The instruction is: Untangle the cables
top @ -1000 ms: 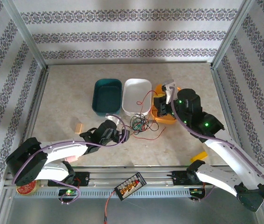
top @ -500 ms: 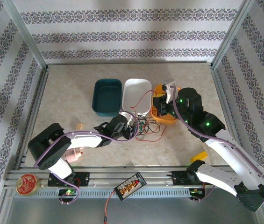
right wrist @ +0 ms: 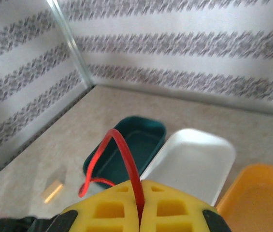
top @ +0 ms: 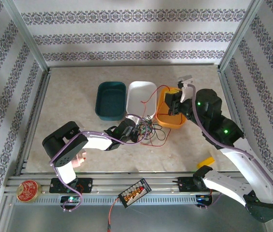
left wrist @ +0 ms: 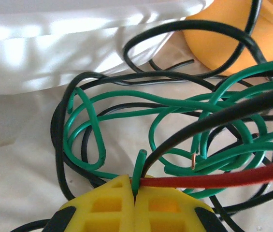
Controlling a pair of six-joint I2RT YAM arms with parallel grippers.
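Observation:
The cables [top: 150, 130] lie as a knot of thin red, black and green wires on the table, in front of the white bin [top: 141, 98]. My left gripper [top: 136, 131] is at the knot's left edge. In the left wrist view its yellow fingertips [left wrist: 107, 203] are shut on the end of a green cable [left wrist: 139, 166]. A red cable [left wrist: 223, 180] and a black cable [left wrist: 208, 121] run off to the right from the same spot. My right gripper [top: 170, 102] is raised over the orange bin [top: 167, 118], shut on a red cable [right wrist: 126, 159] that arcs down towards the knot.
A teal bin [top: 110, 99], the white bin and the orange bin stand in a row behind the knot. A small wooden block [right wrist: 52, 190] lies left of them. On the front rail are a tape roll [top: 28, 190] and a black connector strip [top: 133, 191].
My left arm reached right into the knot and its jaws went from open to shut on the green cable. My right gripper moved up and right, pulling its red cable.

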